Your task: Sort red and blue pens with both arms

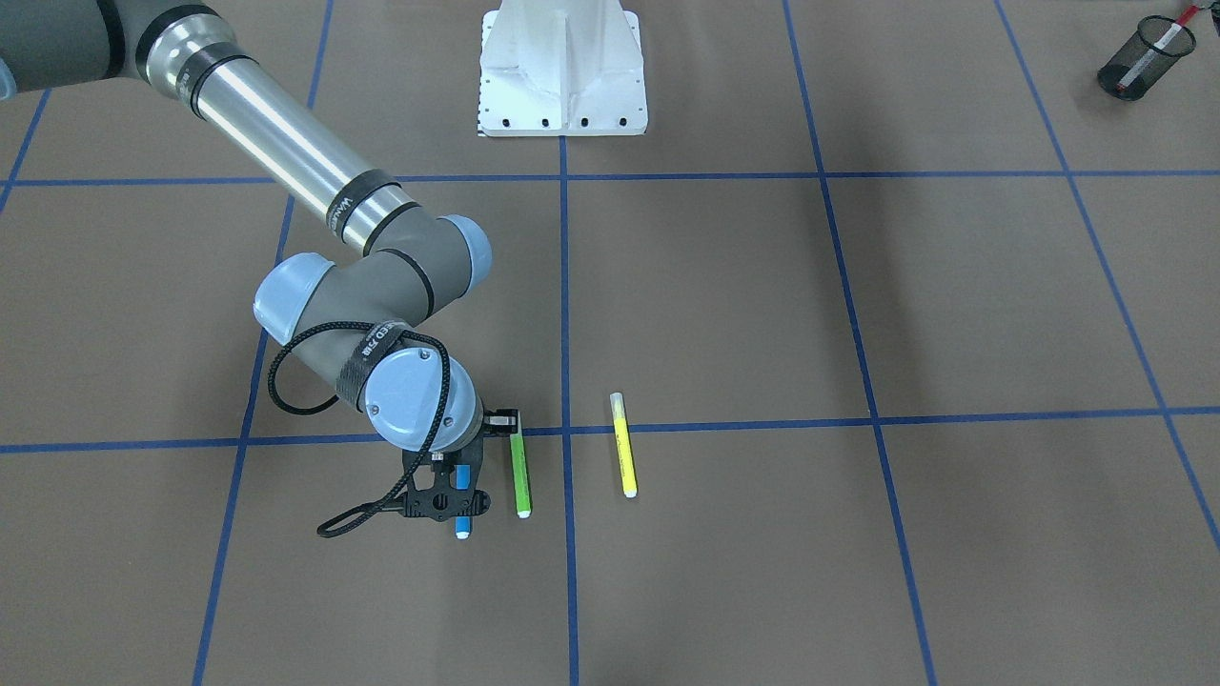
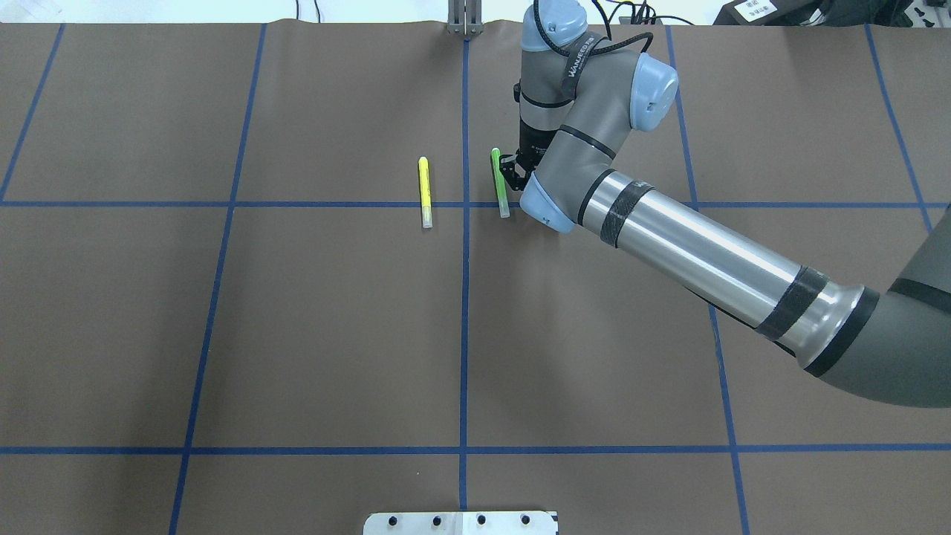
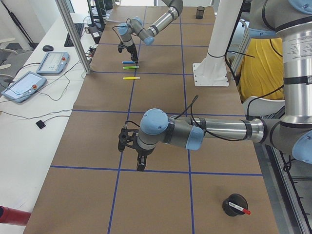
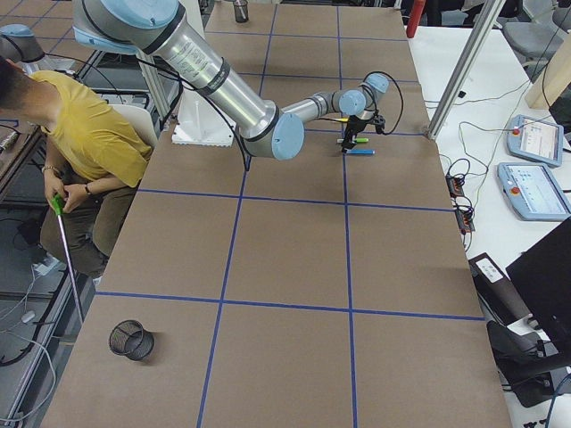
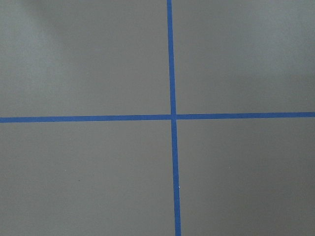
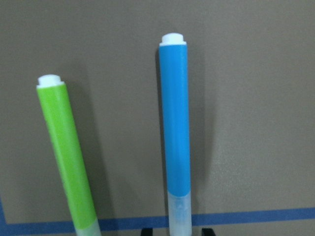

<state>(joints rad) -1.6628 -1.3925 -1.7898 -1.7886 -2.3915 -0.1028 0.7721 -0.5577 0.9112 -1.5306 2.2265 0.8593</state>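
From the front, I see the right gripper (image 1: 456,497) down over the blue pen (image 1: 462,474). The pen lies on the bench (image 1: 762,314) just beside a green marker (image 1: 520,476), with a yellow marker (image 1: 623,446) farther along. The red pen (image 1: 1134,71) stands in a mesh cup (image 1: 1110,76), well apart from them.

Overhead, the right arm hides the blue pen.

From the left side, the left gripper (image 3: 139,158) hangs above the bench; I cannot tell how its jaws stand.

My right wrist camera shows the fingertips (image 6: 147,230) spread, straddling the pen's clear cap without touching it.

Robotics lab: blue-taped grid table (image 2: 334,334), teach pendants (image 3: 52,62) (cabled) on side bench (image 3: 29,141).
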